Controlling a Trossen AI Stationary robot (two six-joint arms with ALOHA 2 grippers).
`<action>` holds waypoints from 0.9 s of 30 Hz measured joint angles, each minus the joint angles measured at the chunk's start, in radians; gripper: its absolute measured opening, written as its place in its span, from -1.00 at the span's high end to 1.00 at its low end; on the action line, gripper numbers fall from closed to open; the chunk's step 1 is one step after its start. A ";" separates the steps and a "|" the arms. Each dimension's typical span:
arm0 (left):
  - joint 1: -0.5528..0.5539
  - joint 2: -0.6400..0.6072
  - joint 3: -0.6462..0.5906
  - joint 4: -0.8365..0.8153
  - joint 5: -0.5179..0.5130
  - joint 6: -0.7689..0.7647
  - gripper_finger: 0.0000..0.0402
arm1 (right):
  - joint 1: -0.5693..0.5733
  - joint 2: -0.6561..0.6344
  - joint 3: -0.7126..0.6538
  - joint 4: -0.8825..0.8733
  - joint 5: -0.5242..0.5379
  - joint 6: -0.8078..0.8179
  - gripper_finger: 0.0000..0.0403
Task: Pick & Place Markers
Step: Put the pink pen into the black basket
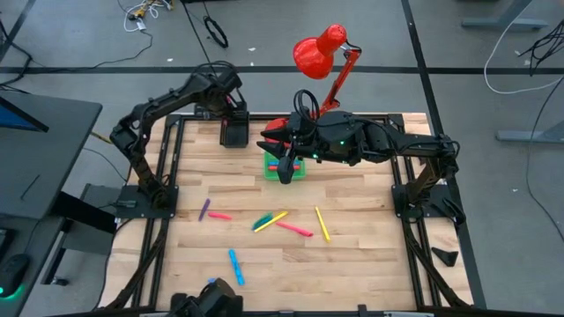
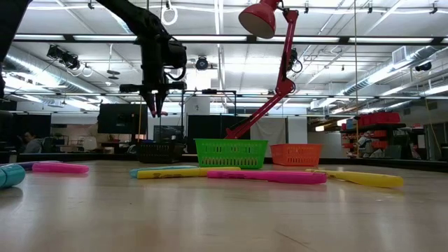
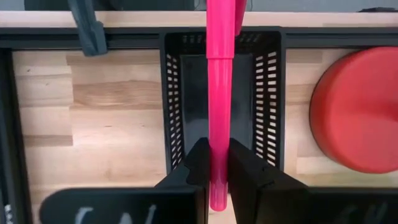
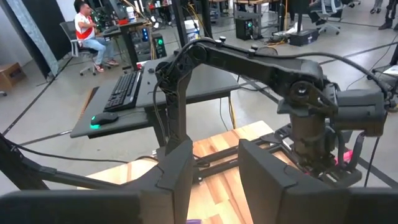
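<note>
High view: left gripper (image 1: 234,119) hangs over the black bin (image 1: 234,134) at the table's far left; right gripper (image 1: 286,172) over the green bin (image 1: 286,167); loose markers (image 1: 293,228) lie mid-table.
Low view: markers lie in a row before the green bin and the orange bin (image 2: 297,154).
Left wrist view: jaws clenched on a pink marker (image 3: 218,93) above the black bin, beside the red lamp base (image 3: 357,112).
Right wrist view: right fingers (image 4: 177,165) parted, nothing seen between them.
</note>
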 joint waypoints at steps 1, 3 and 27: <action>0.000 0.000 -0.015 0.015 0.001 -0.001 0.82 | 0.000 0.000 0.000 0.000 0.000 0.001 0.35; -0.001 0.000 -0.050 0.055 0.007 -0.017 0.82 | 0.000 0.000 0.000 0.000 0.000 0.001 0.35; -0.045 0.000 -0.335 0.371 -0.027 -0.071 0.82 | 0.000 0.000 0.000 -0.004 0.000 0.002 0.35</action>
